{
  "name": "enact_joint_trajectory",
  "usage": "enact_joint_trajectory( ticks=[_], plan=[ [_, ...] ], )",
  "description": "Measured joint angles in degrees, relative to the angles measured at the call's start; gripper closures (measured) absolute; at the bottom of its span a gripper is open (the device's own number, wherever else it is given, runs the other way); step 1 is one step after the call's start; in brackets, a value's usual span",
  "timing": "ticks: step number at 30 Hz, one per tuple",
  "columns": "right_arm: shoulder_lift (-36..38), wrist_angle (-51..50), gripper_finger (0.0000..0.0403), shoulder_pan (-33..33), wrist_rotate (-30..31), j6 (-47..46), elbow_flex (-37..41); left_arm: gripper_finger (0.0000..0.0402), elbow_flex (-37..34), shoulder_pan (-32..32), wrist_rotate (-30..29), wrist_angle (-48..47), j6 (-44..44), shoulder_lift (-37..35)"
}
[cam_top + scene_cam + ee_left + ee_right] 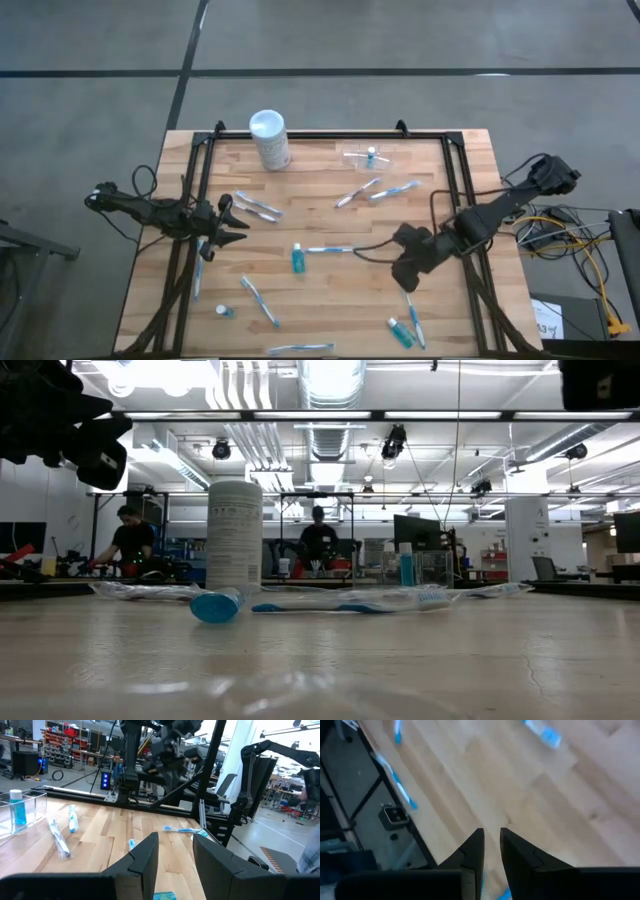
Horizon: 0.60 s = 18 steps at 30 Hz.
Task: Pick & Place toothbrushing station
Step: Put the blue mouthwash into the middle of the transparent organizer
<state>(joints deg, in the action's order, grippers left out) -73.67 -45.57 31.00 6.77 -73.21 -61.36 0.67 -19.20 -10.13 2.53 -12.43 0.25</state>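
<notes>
Nearest my low camera I see a crinkled clear wrapper (250, 685) lying flat on the wooden surface (500, 650), and behind it a blue cap (215, 605) beside a wrapped toothbrush (350, 601).

From above, going left to right: my left end effector (238, 224) sits over the surface's left edge, its fingers (145, 860) parted with a clear gap between them and nothing held; only bare wood shows through the gap. Past it, at the back, the white cylinder (270, 139) stands upright. A small blue tube (297, 259) lies near the middle with a toothbrush (330, 249) just beside it.

The station (368, 156), a clear holder with a blue bottle inside, rests at the back edge, right of the cylinder and well apart from both arms. My left wrist camera also shows it (20, 812) standing on the wood.

My right end effector (401, 282) hangs over the right half, fingers (472, 850) a narrow slit apart, gripping nothing that I can see.
</notes>
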Motion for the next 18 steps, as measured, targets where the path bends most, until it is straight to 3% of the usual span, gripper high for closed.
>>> enact_joint_trajectory(
  ticks=[9,18],
  plan=[
    [-11.1,0.19,0.0344,3.53,-6.99,-4.2,-2.97,0.0275,0.0,0.0,0.0,0.0,0.0,0.0],
    [-18.04,-7.92,0.0344,6.27,-6.72,-2.34,-8.48,0.0275,0.0,0.0,-0.02,0.01,0.01,0.0]
  ],
)
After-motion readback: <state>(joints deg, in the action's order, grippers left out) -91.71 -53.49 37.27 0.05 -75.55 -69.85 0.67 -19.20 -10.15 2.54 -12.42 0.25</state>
